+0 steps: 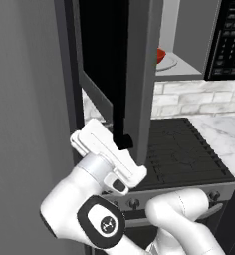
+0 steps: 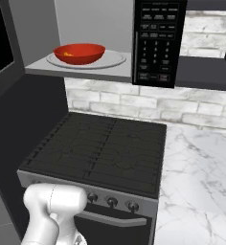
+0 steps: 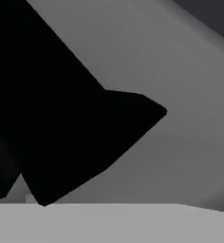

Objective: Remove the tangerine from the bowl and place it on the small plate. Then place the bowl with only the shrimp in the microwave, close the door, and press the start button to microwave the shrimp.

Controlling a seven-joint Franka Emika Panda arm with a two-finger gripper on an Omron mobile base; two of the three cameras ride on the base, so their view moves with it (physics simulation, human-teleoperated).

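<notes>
glossy red bowl [image 2: 80,53] on microwave [image 2: 155,43] turntable, door [image 1: 139,64] open

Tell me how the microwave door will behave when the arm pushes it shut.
The door stands wide open, edge-on, so it should swing on its hinge rather than slide. It looks like a rigid panel, unlikely to flex. The open gripper sits at its lower edge, so a low push should still turn it.

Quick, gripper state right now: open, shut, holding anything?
Gripper: open, holding nothing, up against the open microwave door.
</notes>
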